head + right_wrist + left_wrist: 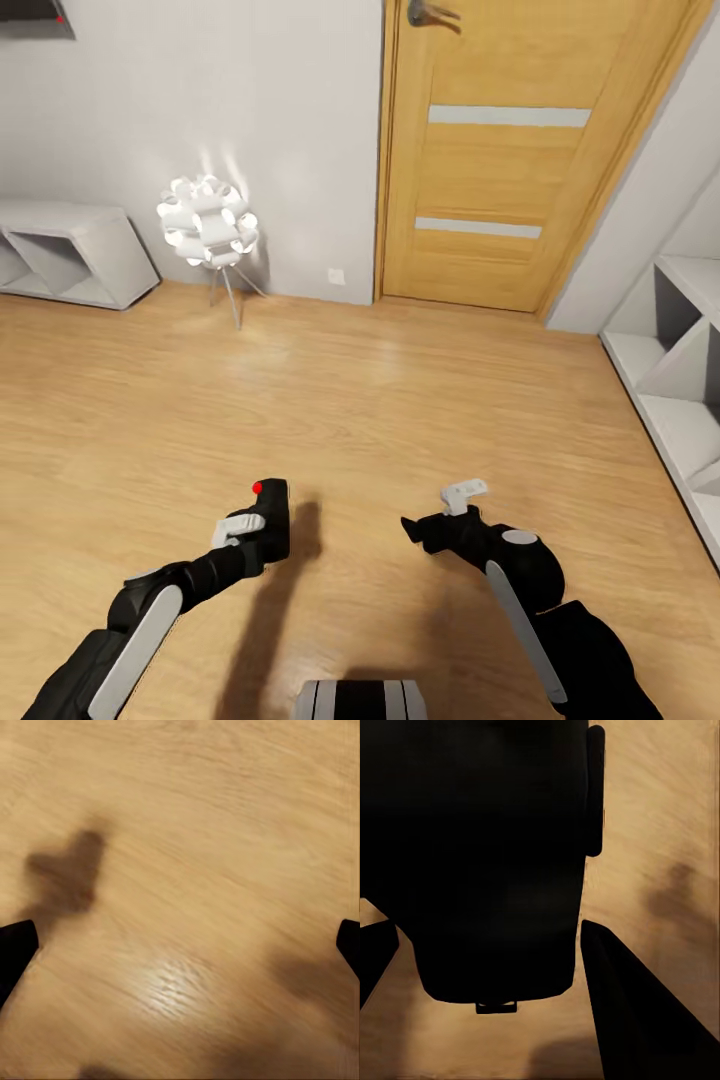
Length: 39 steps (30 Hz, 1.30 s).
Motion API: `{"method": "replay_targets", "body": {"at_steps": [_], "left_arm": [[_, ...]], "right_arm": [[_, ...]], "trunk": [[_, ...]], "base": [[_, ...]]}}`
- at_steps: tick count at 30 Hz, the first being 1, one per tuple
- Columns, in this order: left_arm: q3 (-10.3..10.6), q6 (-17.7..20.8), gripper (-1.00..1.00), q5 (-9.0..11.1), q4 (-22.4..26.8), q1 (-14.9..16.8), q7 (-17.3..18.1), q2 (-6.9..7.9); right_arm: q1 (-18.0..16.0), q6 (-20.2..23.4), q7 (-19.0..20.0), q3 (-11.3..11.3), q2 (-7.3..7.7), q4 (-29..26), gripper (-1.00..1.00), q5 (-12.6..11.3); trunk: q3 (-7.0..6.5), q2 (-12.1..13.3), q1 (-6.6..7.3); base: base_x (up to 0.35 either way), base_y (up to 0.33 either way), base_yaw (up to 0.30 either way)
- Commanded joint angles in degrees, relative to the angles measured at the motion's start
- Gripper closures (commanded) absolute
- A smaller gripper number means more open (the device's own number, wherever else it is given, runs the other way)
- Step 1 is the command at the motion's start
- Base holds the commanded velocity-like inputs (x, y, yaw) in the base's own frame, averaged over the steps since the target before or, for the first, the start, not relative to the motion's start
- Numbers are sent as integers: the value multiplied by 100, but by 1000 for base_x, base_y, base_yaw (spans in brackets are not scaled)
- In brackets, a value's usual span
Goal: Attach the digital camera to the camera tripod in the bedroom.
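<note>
Left fingers (262,522) grip the camera (273,515). Right fingers (440,512) are spread open, empty. Door (500,190) at 1 o'clock, lamp (208,222) at 11.

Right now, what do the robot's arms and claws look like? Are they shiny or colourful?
Not colourful. Both arms are chunky, rounded black shells, each with a long light grey stripe panel along the forearm. The right arm has a grey oval patch near its wrist. The left claw and right claw are black with a small white block on top. In the wrist views their fingers look like dark wedges. No cables or markings show.
</note>
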State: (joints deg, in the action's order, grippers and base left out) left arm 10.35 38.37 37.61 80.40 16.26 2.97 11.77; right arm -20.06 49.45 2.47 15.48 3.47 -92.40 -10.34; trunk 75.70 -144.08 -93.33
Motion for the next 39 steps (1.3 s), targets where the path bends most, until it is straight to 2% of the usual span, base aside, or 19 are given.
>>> {"method": "replay_targets", "body": {"at_steps": [1,4,5,12,27,33,39], "left_arm": [[5,55,100,-8,18,2,29,16],[7,82,100,16,41,-15,33,36],[10,-5,100,72,83,-280,35,58],[17,-184,100,79,112,-466,58,61],[12,-247,100,74,86,-731,169,64],[14,-511,100,69,-241,-751,93,-44],[13,-634,100,70,-367,-752,72,-102]], "right_arm": [[-3,24,92,-1,6,-7,-100,-4],[-1,21,267,-4,9,-7,-100,-2],[6,21,599,-7,13,-7,-100,2],[9,15,652,-1,7,-7,-100,3],[17,8,654,12,5,-7,-100,5],[12,4,671,8,6,-7,-100,4],[11,4,674,8,6,-7,-100,5]], "trunk": [[-19,0,3],[-85,4,11],[-107,5,14],[-262,15,32],[-595,35,70],[-728,43,86],[-861,51,101]], "base": [[0,0,286],[0,0,286],[0,0,286],[0,0,286],[0,0,286],[0,0,286],[0,0,286]]}}
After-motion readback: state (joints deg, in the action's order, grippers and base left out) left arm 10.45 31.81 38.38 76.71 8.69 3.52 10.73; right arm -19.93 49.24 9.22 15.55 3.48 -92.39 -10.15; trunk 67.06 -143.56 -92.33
